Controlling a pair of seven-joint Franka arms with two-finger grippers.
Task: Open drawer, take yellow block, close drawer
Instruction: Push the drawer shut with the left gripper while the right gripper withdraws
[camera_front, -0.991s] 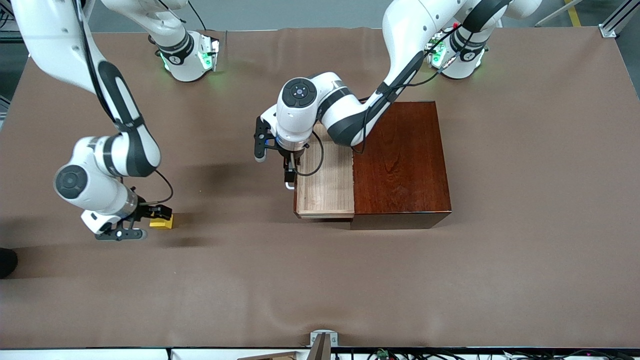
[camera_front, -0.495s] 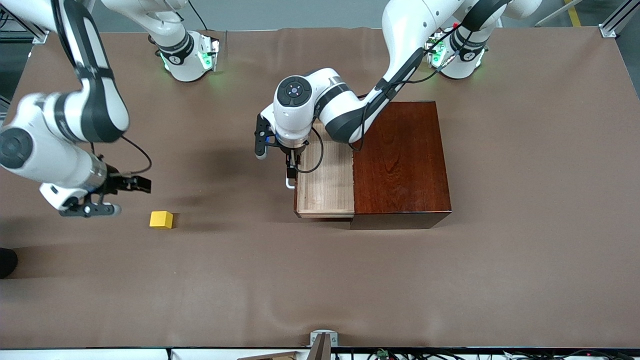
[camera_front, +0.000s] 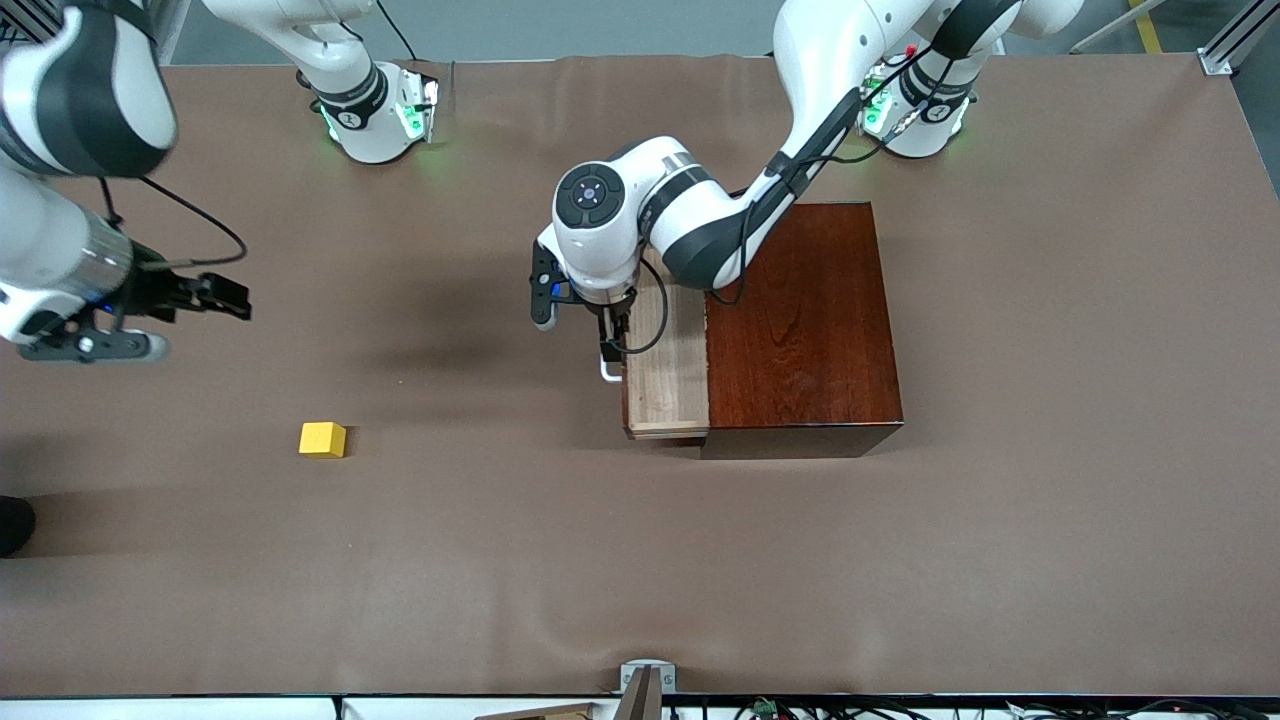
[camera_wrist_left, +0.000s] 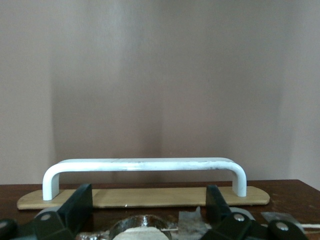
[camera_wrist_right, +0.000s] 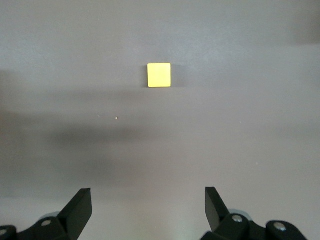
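There was one yellow block (camera_front: 322, 439) on the brown table (camera_front: 900, 560). There was one dark wooden box (camera_front: 800, 330), and it had one drawer (camera_front: 662, 385). The drawer had one white handle (camera_wrist_left: 145, 167). There were two robot arms, and each had one gripper, so two in all: the left gripper (camera_front: 612, 340) and the right gripper (camera_front: 215, 297).

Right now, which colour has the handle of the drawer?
White; the handle shows best in the left wrist view.
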